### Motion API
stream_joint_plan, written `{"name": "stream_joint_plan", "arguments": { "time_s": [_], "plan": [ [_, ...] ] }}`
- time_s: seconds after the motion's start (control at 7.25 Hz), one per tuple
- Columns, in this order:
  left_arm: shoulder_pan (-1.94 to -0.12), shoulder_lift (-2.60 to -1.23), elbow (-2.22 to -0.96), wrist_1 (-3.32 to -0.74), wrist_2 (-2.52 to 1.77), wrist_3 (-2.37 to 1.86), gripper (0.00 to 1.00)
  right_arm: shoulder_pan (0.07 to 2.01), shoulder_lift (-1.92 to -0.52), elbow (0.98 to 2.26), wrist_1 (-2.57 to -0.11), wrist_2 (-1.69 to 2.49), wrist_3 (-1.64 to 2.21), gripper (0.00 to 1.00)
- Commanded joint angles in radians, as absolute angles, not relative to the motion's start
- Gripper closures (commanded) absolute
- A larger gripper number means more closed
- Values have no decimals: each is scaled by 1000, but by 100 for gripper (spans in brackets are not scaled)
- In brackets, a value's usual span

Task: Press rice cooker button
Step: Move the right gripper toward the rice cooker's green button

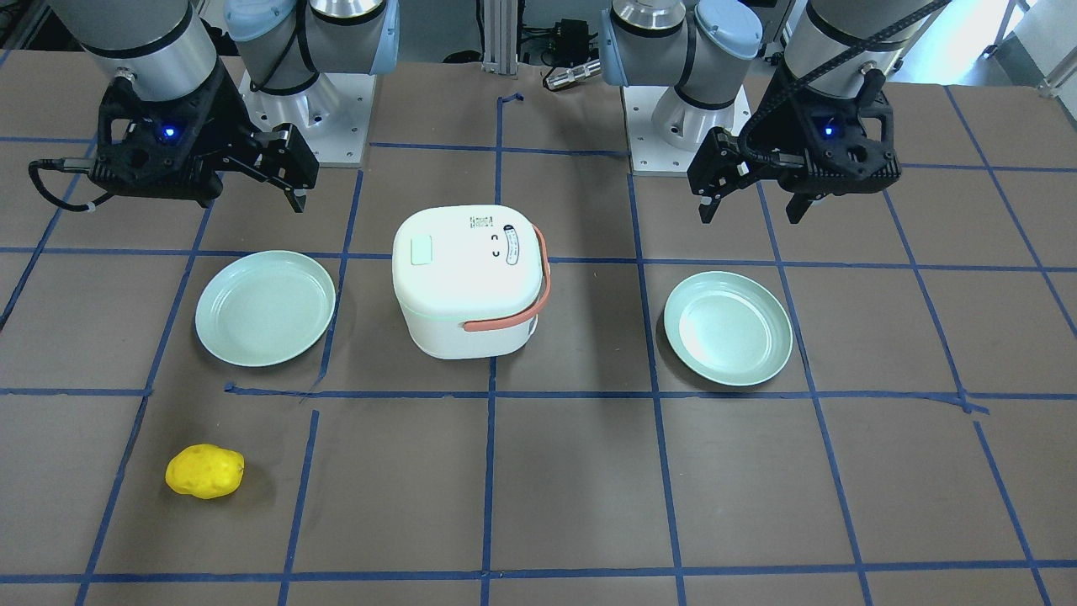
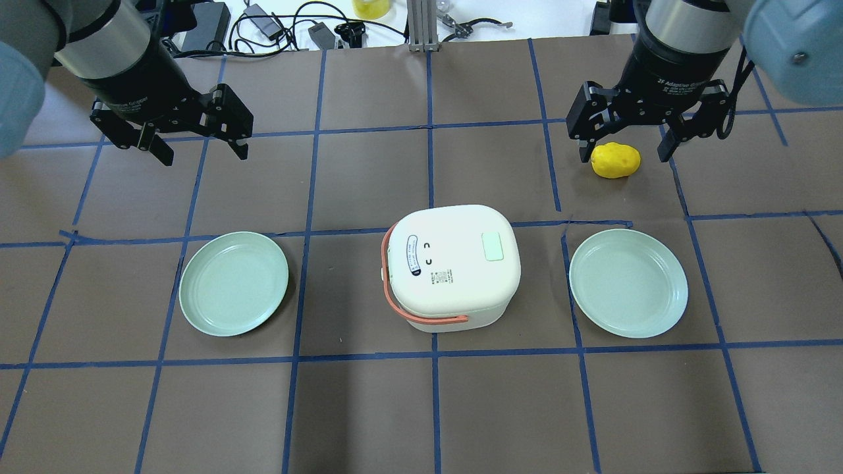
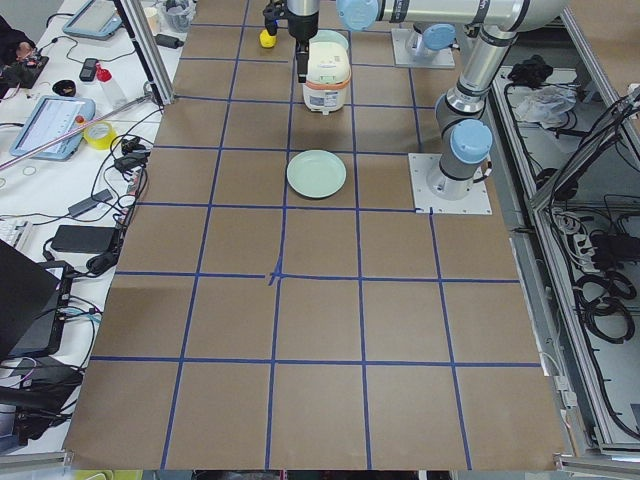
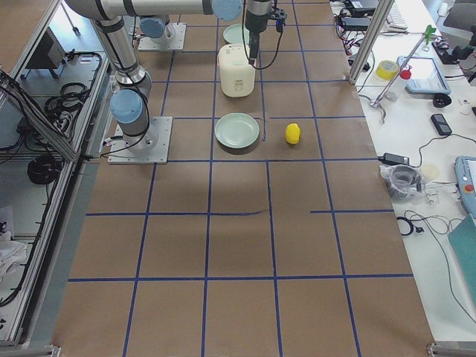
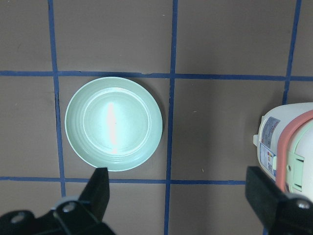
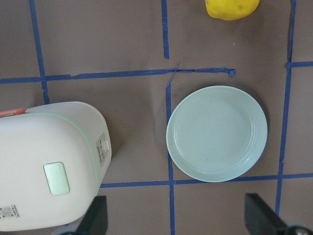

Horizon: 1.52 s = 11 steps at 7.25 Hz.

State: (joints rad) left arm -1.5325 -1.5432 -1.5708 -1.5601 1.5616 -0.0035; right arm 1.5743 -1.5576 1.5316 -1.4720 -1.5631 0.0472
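The rice cooker (image 2: 451, 266) sits upright in the middle of the table (image 2: 369, 408), lid shut, between two pale green plates and touching neither. The left plate (image 2: 234, 283) is on the robot's left and the right plate (image 2: 629, 283) on its right. The button (image 2: 492, 247), a pale green pad, lies on the lid's top toward the right plate. The salmon handle (image 2: 421, 320) is folded down around the cooker's left and near sides. The left gripper (image 2: 201, 153) hangs high over the table with its jaws spread wide and nothing between them; its wrist view looks straight down on the left plate, with the cooker at the edge. The right gripper (image 2: 624, 155) is also raised, spread wide and empty, and its wrist view takes in the cooker's lid, the button and the right plate. A yellow toy (image 1: 204, 471) lies on the table beyond the right plate, well apart from the cooker.
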Motion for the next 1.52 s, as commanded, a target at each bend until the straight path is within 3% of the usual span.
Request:
{"name": "stream_joint_plan", "arguments": {
  "time_s": [0.0,0.55,0.69,0.83,0.97,1.1,1.38],
  "plan": [
    [-1532,-1543,-1571,-1560,1562,-3,0,1574,-1559,1523,-1433,-1559,46,0],
    [-1532,-1543,-1571,-1560,1562,-3,0,1577,-1554,1531,-1448,-1571,63,0],
    [-1532,-1543,-1571,-1560,1562,-3,0,1580,-1552,1529,-1474,-1556,64,17],
    [-1532,-1543,-1571,-1560,1562,-3,0,1583,-1552,1531,-1476,-1551,64,57],
    [-1532,-1543,-1571,-1560,1562,-3,0,1586,-1552,1534,-1474,-1502,66,88],
    [-1532,-1543,-1571,-1560,1562,-5,0,1595,-1548,1534,-1474,-1456,134,100],
    [-1532,-1543,-1571,-1560,1562,-3,0,1649,-1528,1539,-1474,-1443,193,100]
  ]
}}
